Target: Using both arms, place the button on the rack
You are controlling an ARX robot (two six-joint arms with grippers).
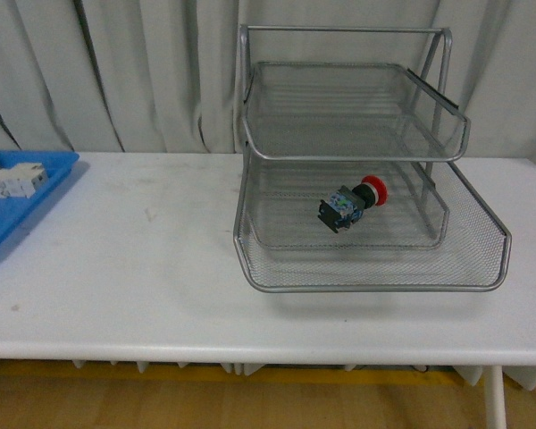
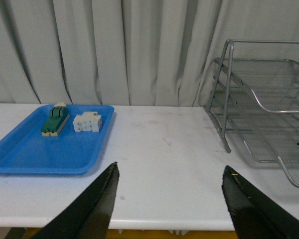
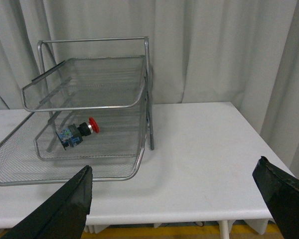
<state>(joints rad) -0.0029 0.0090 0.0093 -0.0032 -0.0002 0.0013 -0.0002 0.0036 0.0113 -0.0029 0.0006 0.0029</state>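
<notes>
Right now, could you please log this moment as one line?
button: lying on rack, middle tier | left gripper: open, empty | right gripper: open, empty

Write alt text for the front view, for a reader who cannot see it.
A red-capped button lies on its side in the middle tier of a silver wire rack standing on a white table. A blue tray holding a white block sits at the far left; no arm shows.

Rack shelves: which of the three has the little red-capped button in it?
The middle shelf: the button lies on its side there, beneath the top shelf and above the wider bottom shelf.
</notes>
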